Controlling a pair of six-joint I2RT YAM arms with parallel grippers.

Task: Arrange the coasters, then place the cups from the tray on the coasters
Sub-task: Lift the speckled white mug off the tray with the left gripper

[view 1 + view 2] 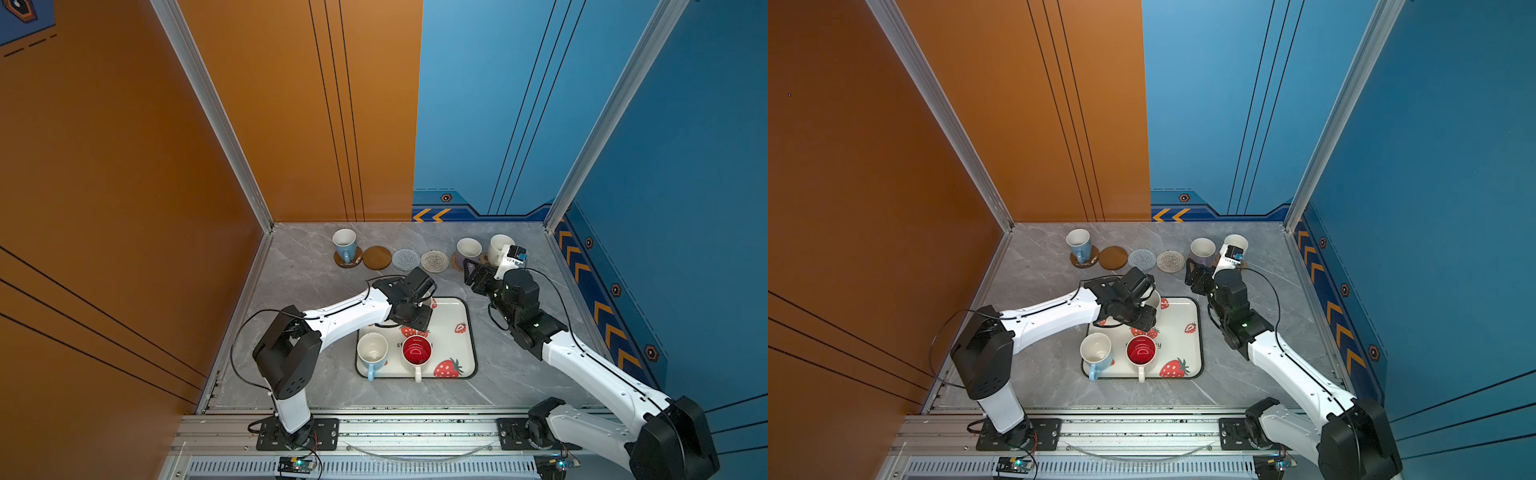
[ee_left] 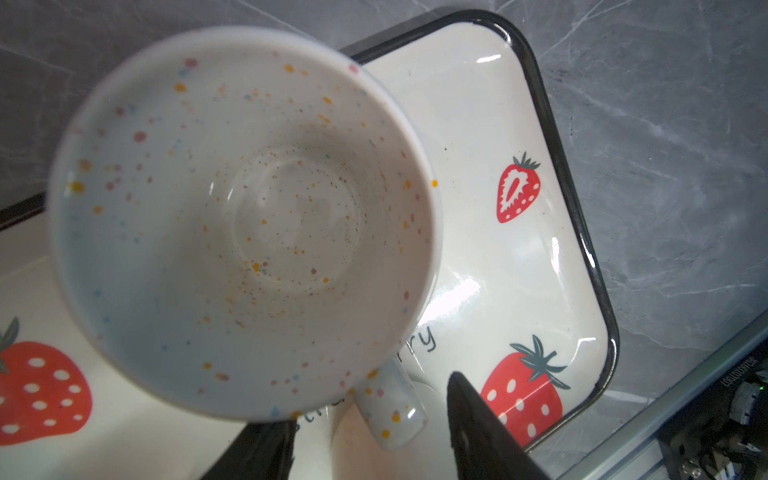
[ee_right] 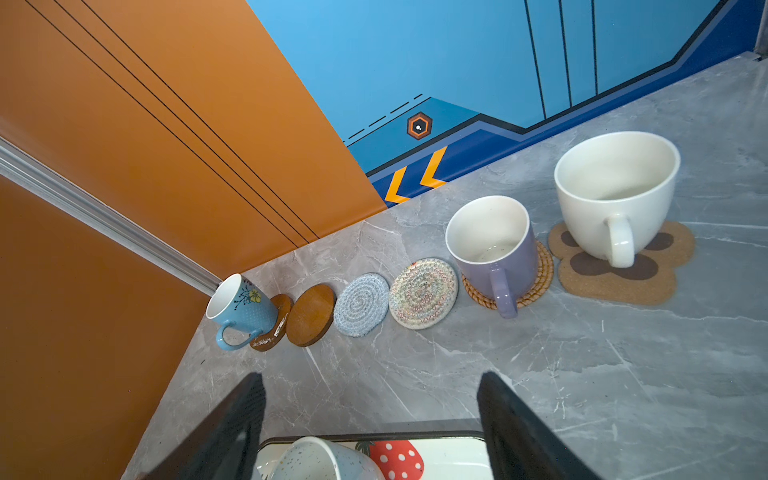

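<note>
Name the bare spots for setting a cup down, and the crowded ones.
Free: the brown disc, grey round and cream round mid-row, and the tray's right side. Crowded: both row ends, with cups, and the tray's left side under the left gripper.

Speckled cup (image 2: 245, 224) on strawberry tray (image 2: 540, 104); handle between left gripper's (image 2: 374, 405) parted fingers (image 2: 478, 428).

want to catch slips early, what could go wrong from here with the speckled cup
The left gripper straddles only the handle of the speckled cup on the tray; gripped there, the cup may swing or tilt when lifted. The bare brown disc coaster sits right beside the blue cup, so a cup set there could knock it.
</note>
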